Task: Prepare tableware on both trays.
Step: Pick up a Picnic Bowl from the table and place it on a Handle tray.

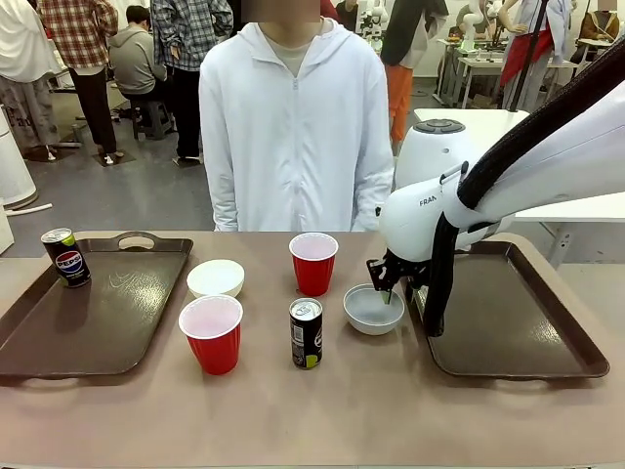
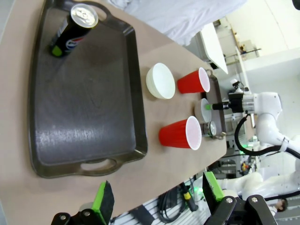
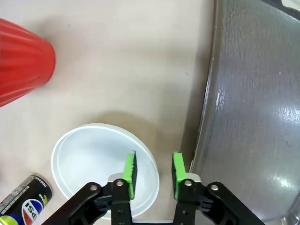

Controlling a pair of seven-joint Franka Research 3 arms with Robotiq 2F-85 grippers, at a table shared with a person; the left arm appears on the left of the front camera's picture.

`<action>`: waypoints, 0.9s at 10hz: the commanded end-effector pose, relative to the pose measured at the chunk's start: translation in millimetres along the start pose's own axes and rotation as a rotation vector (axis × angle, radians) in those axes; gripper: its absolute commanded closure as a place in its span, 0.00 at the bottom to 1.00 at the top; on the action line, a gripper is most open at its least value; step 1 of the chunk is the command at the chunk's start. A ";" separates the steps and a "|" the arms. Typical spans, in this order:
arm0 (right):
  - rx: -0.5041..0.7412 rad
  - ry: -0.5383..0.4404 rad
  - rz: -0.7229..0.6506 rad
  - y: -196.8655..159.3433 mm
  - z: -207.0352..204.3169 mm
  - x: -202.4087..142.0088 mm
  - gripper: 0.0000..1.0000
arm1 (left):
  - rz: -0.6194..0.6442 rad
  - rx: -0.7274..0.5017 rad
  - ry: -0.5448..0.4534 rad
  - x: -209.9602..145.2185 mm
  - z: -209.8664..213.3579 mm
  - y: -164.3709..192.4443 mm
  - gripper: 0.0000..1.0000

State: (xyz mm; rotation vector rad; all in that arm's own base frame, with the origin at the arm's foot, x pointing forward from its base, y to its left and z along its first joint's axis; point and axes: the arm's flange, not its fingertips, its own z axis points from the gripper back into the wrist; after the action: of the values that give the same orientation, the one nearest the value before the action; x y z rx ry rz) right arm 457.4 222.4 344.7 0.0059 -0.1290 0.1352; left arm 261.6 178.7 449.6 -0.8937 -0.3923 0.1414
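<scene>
My right gripper [image 3: 153, 165] pinched on white bowl [image 3: 89, 159] rim.
One pad inside the bowl, one outside; bowl sits on bench [image 3: 131, 70] just beside right tray [image 3: 253, 117]. My left gripper [image 2: 157, 194] wide, holding nothing.

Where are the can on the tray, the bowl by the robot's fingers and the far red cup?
can [image 1: 67, 262], front view, its label.
bowl [image 3: 89, 159], right wrist view, its inside.
far red cup [image 1: 313, 274], front view, its side.

Person [image 1: 293, 137] behind brown table [image 1: 391, 415]
</scene>
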 end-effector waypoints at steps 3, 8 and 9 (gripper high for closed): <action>0.001 0.040 -0.007 1.5 1.3 7.3 1.00 | -0.001 -0.006 -0.003 -0.5 1.3 0.7 0.00; -0.016 0.054 0.073 -12.9 74.2 -52.0 1.00 | -0.001 -0.006 -0.003 -0.5 1.3 0.7 0.00; -0.013 0.011 0.068 -24.0 104.8 -77.2 1.00 | -0.001 -0.006 -0.003 -0.5 1.3 0.7 0.00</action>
State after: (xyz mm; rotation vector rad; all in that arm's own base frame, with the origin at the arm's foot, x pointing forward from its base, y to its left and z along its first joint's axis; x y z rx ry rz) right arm 408.4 208.1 409.5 -0.0342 -0.0863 0.1880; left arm 261.6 178.8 449.4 -0.8936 -0.3916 0.1418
